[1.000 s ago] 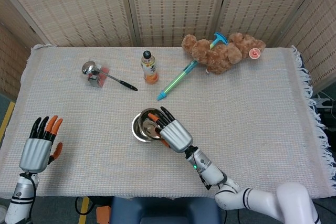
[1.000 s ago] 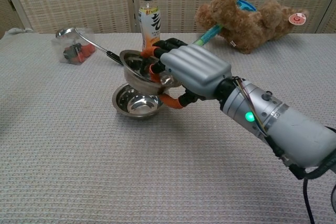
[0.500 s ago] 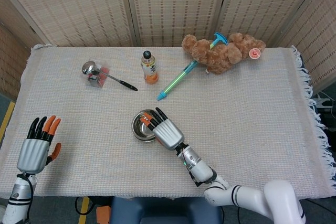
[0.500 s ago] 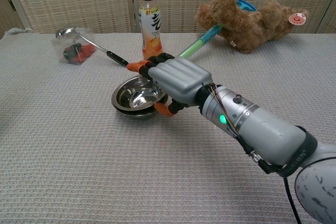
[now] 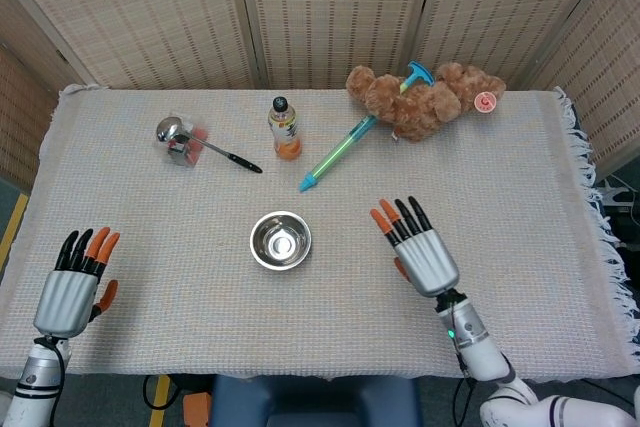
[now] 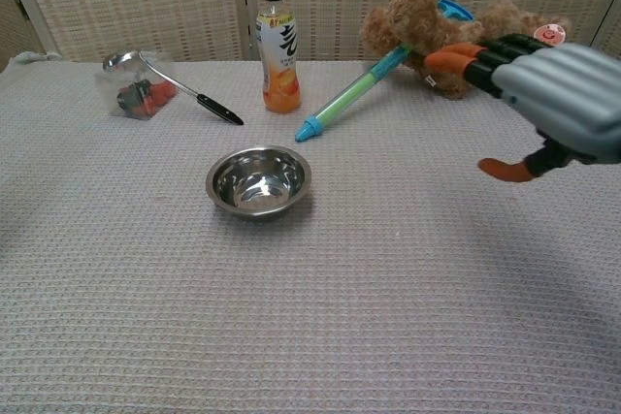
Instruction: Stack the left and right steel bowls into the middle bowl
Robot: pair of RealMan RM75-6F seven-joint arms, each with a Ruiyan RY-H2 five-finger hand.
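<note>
Fingers straight and spread on both hands, nothing held. Right hand (image 5: 424, 252) hovers palm-down above the table (image 5: 520, 187), at about 3 o'clock from the steel bowls (image 5: 280, 240), well apart from them; in the chest view its fingertips (image 6: 448, 56) show orange and black, thumb hanging below. Left hand (image 5: 70, 287) sits at the table's near-left edge, about 8 o'clock from the bowls, fingers pointing toward 12, empty; not seen in chest view.

Steel bowls sit nested as one stack near table centre, upright, opening up; the chest view (image 6: 258, 180) shows a double rim line at the front edge, but the number of bowls in the stack can't be told. Nothing touches the stack.

Far side: drink bottle (image 5: 285, 129) upright at 12 o'clock from the bowls. Ladle (image 5: 200, 142) at 10 o'clock, its scoop resting on a small clear packet (image 5: 183, 147) with red and dark contents. Green-blue pen toy (image 5: 338, 153) lies diagonal at 1 o'clock, its top end against the teddy bear (image 5: 425, 100), which lies at the far right.
</note>
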